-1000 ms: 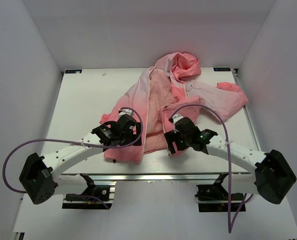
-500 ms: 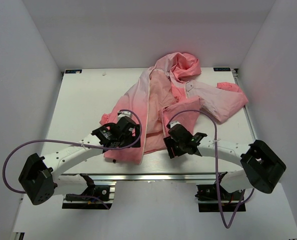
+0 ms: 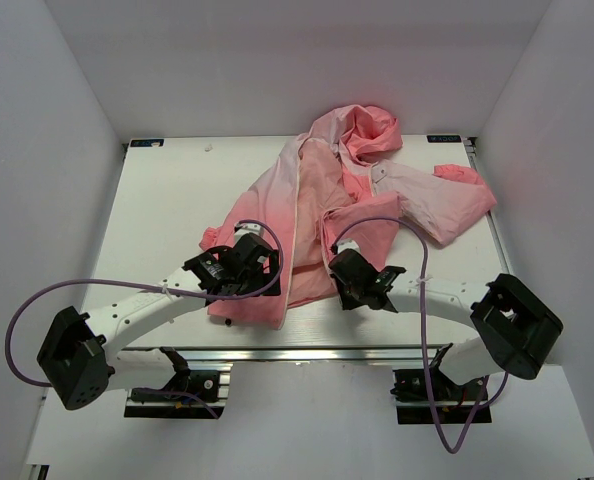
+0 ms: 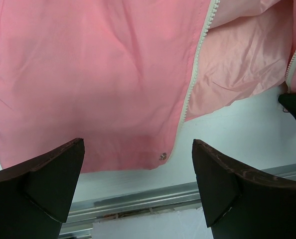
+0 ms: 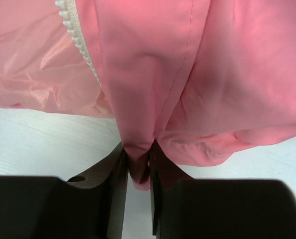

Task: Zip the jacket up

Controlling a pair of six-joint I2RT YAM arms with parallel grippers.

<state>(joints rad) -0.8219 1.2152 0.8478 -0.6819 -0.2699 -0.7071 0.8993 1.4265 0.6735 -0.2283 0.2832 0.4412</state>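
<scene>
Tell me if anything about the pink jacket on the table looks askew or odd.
The thin pink hooded jacket lies rumpled and skewed on the white table, its front open, white zipper halves apart. The right gripper pinches a fold of plain fabric beside the teeth, not the zipper itself.

This looks like a robotics lab test cell. Plain white panels (image 3: 47, 150) box in a white table (image 3: 167, 200), with an aluminium rail (image 3: 307, 353) and purple cables (image 3: 377, 220).

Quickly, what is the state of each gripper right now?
Left gripper: open, holding nothing.
Right gripper: closed on a fold of the jacket.
</scene>
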